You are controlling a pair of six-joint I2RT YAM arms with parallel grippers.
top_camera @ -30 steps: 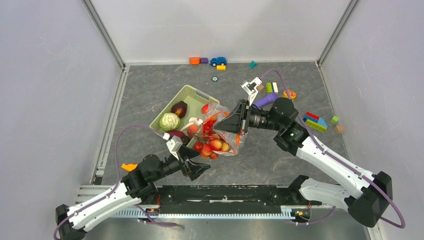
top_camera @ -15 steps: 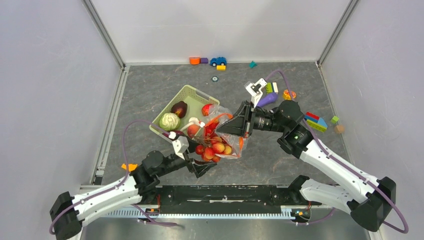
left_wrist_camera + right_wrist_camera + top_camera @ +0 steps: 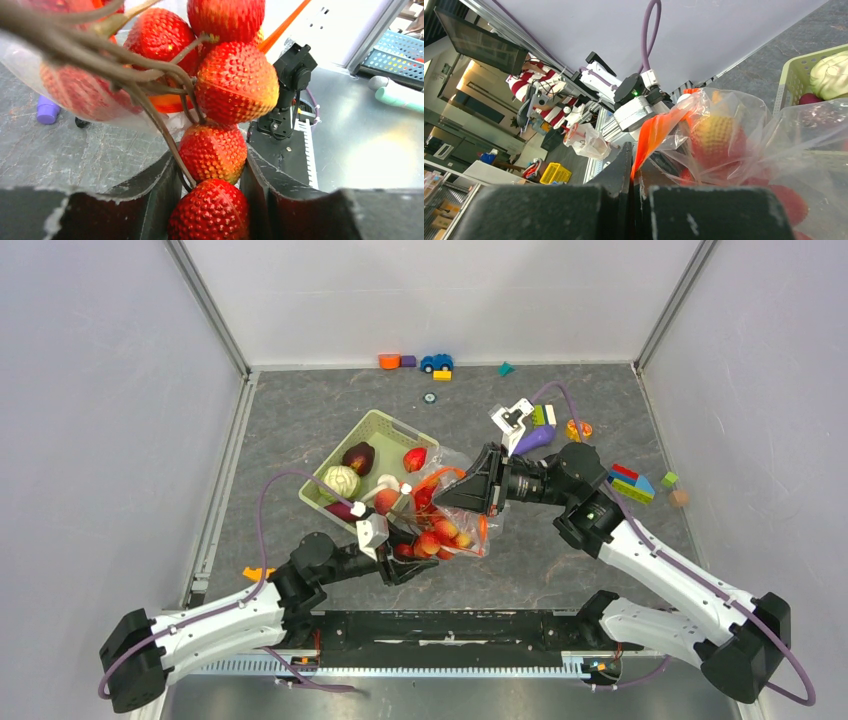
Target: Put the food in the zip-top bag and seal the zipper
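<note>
My right gripper (image 3: 470, 490) (image 3: 633, 170) is shut on the orange-red zipper (image 3: 654, 132) and holds the mouth of the clear zip-top bag (image 3: 455, 502) (image 3: 749, 145) off the table. A bunch of red bumpy fruit on brown stems (image 3: 440, 535) (image 3: 214, 152) hangs at the bag's lower edge. My left gripper (image 3: 405, 558) (image 3: 212, 170) has closed on the bunch's lowest two fruits, and both fingers (image 3: 155, 190) press against them. More food lies in the green basket (image 3: 375, 430): a cabbage (image 3: 340, 481) (image 3: 831, 77), a dark purple piece (image 3: 358, 457), a red apple (image 3: 414, 458), a peach apple (image 3: 386, 500).
Coloured blocks (image 3: 630, 483) lie right of the right arm, with an orange slice toy (image 3: 578, 428) and a purple piece (image 3: 530, 440) behind it. A toy car (image 3: 436, 362) and small blocks sit by the back wall. An orange block (image 3: 258, 573) lies near the left arm.
My left gripper moved right and forward to the hanging fruit bunch and closed on it from wide open. The right gripper kept its hold on the zipper, nearly still.
</note>
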